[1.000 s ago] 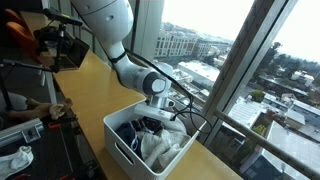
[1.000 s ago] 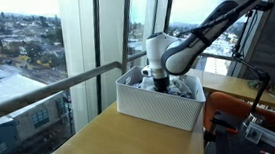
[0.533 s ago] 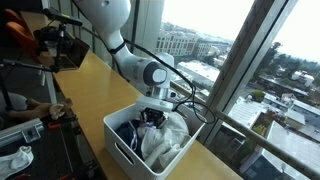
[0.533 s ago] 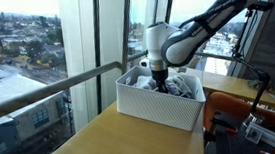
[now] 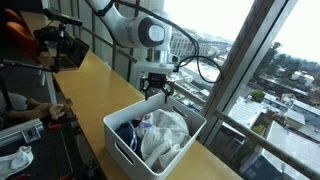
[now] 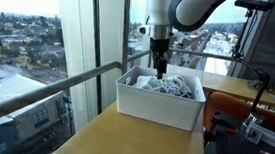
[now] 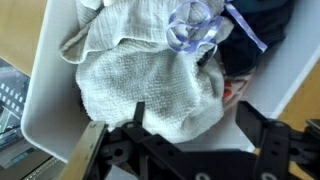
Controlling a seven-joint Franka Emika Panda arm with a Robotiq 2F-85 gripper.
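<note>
My gripper (image 5: 156,88) hangs open and empty above a white rectangular bin (image 5: 122,147) on the wooden table by the window. The bin holds a pile of laundry: a white waffle-weave cloth (image 7: 150,90), a lilac ribbon and dark blue fabric (image 7: 262,25). In an exterior view the gripper (image 6: 161,57) is lifted clear of the bin (image 6: 155,107). In the wrist view the two black fingers (image 7: 252,120) stand wide apart over the white cloth, touching nothing.
The wooden table (image 5: 85,95) runs along a tall window with a metal rail (image 6: 58,86). Camera gear on a stand (image 5: 60,45) sits at the far end. A person's arm (image 5: 30,108) rests near small objects at the table's edge.
The gripper has opened, let go of the cloth in the bin and risen well above it. The white cloth now lies spread on top of the pile.
</note>
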